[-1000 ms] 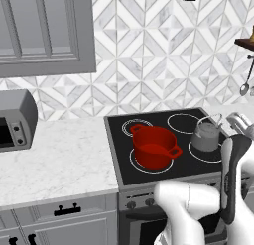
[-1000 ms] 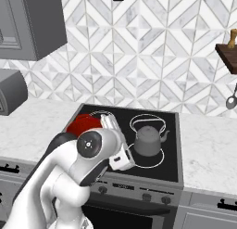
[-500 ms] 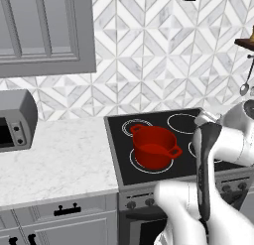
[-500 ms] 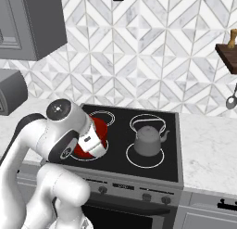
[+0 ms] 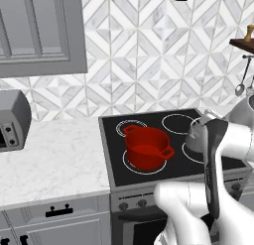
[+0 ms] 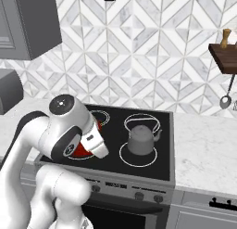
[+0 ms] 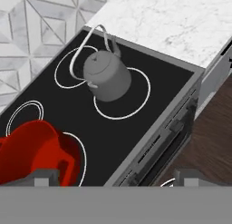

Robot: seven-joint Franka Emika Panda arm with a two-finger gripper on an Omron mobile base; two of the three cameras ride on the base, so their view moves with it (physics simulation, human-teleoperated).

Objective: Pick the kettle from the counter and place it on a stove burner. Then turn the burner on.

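Note:
The grey kettle (image 7: pixel 106 75) stands upright on the cooktop, inside a single thin white burner ring (image 7: pixel 132 106), with its wire handle raised. It is at the front right of the black glass (image 6: pixel 141 137). In the left base view my arm hides most of the kettle (image 5: pixel 196 139). My gripper (image 7: pixel 115 177) is open with nothing between its fingers. It hangs above the stove's front edge, apart from the kettle. The white marble counter (image 7: pixel 181 23) lies beyond the stove.
A red two-handled pot (image 5: pixel 146 150) sits on the front left burner, close to my left fingertip (image 7: pixel 43 177). Stove knobs (image 6: pixel 139 195) line the front panel. A microwave (image 5: pixel 12 125) stands on the left counter, and a wooden shelf (image 6: pixel 224 56) with hanging utensils is at the right.
My arm has swung back and to the left, away from the kettle. The kettle stays on its burner and the red pot has not moved.

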